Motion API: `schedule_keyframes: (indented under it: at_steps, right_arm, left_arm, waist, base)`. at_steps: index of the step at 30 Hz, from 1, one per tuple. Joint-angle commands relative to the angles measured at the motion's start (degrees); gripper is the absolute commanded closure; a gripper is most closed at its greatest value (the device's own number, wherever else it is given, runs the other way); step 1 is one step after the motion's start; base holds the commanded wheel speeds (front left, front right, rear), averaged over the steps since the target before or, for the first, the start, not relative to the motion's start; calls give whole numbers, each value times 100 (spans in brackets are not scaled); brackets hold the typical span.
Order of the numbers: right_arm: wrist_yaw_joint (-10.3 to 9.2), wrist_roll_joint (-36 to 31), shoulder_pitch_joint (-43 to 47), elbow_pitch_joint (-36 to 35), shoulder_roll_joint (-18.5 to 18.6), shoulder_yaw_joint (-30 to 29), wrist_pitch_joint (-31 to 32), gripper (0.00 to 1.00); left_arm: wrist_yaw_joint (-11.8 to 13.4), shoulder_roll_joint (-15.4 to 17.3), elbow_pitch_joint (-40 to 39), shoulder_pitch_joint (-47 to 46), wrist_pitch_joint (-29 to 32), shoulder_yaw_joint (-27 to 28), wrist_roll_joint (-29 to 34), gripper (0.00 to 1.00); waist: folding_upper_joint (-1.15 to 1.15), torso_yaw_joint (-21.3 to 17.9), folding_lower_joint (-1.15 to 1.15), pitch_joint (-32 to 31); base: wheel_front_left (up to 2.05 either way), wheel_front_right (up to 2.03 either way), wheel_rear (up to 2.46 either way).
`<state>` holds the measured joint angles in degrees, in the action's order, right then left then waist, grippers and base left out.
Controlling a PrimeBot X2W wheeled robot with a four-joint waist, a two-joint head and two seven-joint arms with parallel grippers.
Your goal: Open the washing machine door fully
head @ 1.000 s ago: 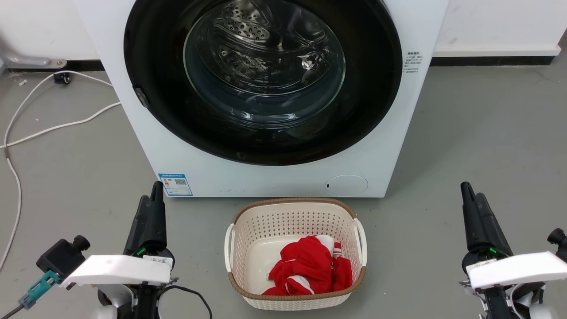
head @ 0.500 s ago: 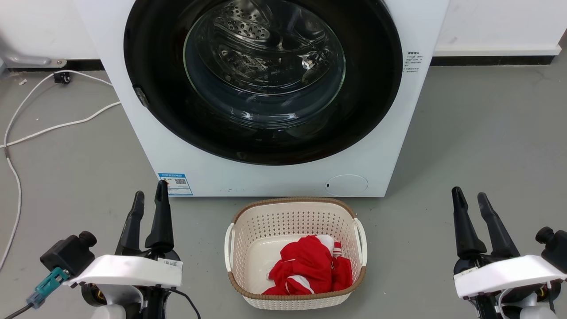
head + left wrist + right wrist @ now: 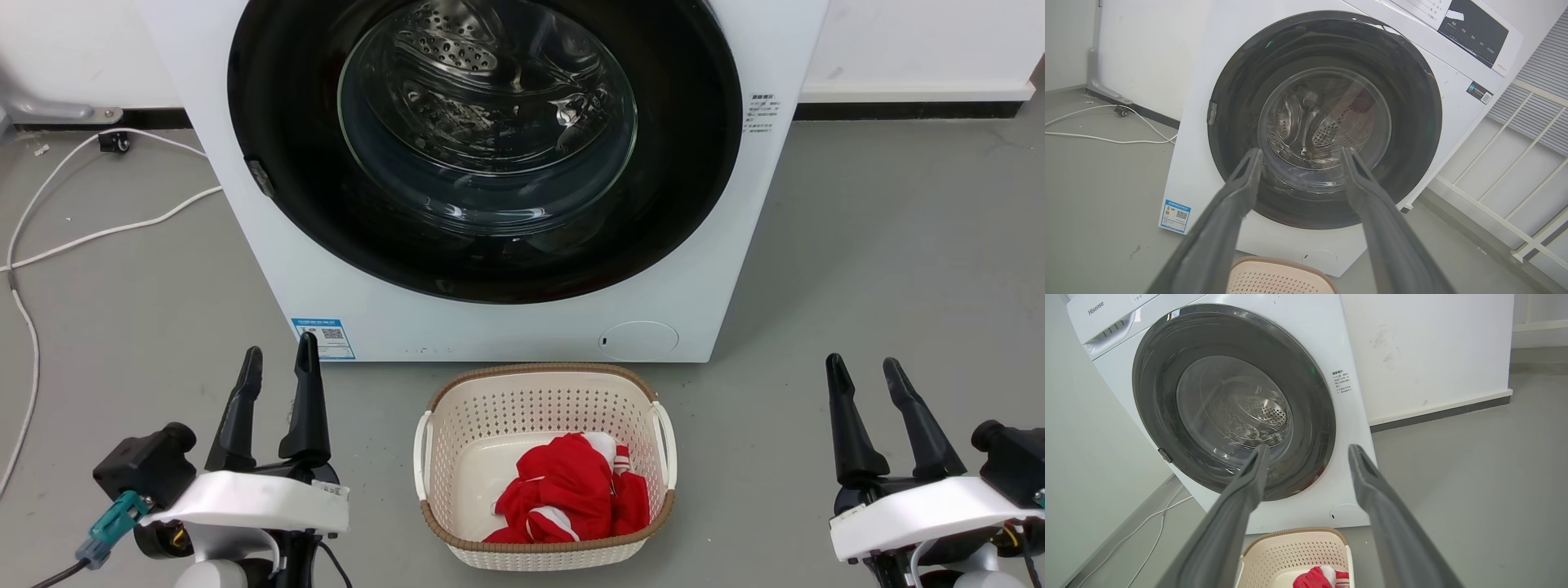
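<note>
We list, from the head view:

- One washing machine door [image 3: 486, 147], round and glossy black with a bulging clear window. It is closed flush against the front of the white machine [image 3: 506, 331], in the upper middle of the view. We see the steel drum through the glass, and a small grey latch piece [image 3: 260, 178] on the door's left edge.
- One cream basket [image 3: 543, 390] with a brown rim, standing on the grey floor [image 3: 882, 245] just in front of the machine, not touching it. A red and white cloth [image 3: 571, 490] lies inside.
- One left gripper [image 3: 280, 347], lower left. Its fingers are spread apart and hold nothing. It is low in front of the machine's lower left corner, clear of the door.
- One right gripper [image 3: 861, 362], lower right. Its fingers are likewise spread and empty, and it is well apart from the machine, off to its right.
- One white cable [image 3: 98, 237], trailing over the floor to the left of the machine.

In each wrist view we see the closed door beyond that gripper's parted fingers.
</note>
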<state>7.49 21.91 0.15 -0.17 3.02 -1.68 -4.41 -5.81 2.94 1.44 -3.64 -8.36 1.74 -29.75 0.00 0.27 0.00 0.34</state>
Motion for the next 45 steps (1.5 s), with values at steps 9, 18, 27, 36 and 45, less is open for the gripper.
schedule_keyframes:
  at_steps: [9, 18, 27, 36, 45]
  right_arm:
    - [0, -637, 28, -176, -6, -9, -16, 0]
    - [0, -1094, 68, -233, -9, -19, -14, 0]
    - [-1, -1505, 104, -286, -13, -8, -63, 0]
    - [-1, -1828, 135, -274, -17, 18, -113, 0]
    - [-1, -2104, 161, -260, -21, 46, -176, 0]
  left_arm:
    - [21, 26, -53, 23, -171, -39, 627, 0]
    - [57, 24, -18, 48, -290, -70, 1165, 0]
    - [84, 22, 43, 69, -401, -116, 1622, 0]
    - [100, 20, 87, 75, -501, -134, 2038, 0]
    - [99, 14, 136, 103, -605, -147, 2415, 0]
  waist:
    - [0, -1, 0, 1]
    - [0, 2, 0, 0]
    - [0, 4, 0, -5]
    - [0, 9, 0, -2]
    - [0, 16, 0, -5]
  base:
    - [0, 0, 0]
    - [0, 0, 0]
    - [0, 0, 0]
    - [0, 0, 0]
    - [0, 0, 0]
